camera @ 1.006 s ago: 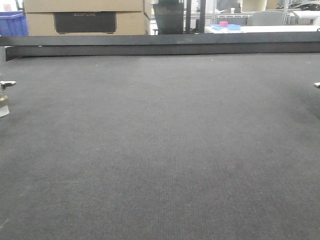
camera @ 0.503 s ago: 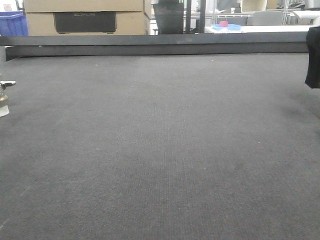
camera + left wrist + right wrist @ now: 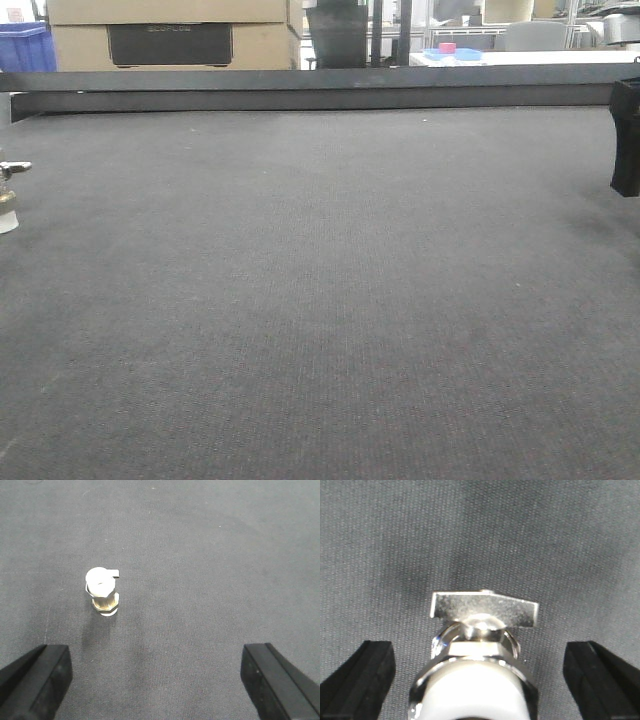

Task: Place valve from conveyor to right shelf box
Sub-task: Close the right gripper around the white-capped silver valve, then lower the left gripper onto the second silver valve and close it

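Observation:
A valve (image 3: 479, 667) with a silver lever, metal body and whitish end fills the lower middle of the right wrist view. My right gripper (image 3: 480, 682) stands open around it, and both black fingers (image 3: 357, 680) keep a gap from it. In the front view only one right finger (image 3: 626, 140) shows, at the right edge over the conveyor (image 3: 320, 300). Another valve (image 3: 102, 591) stands upright on the belt ahead and left of my open left gripper (image 3: 157, 680). That valve also shows at the front view's left edge (image 3: 7, 195).
A black rail (image 3: 320, 90) runs along the belt's far side. Behind it stand a cardboard box (image 3: 170, 35), a blue bin (image 3: 25, 45) and a white table (image 3: 520, 58) with small blue and pink items.
The right gripper came into the front view at the right edge and lowered over the spot where a valve lever showed. The left valve has not moved.

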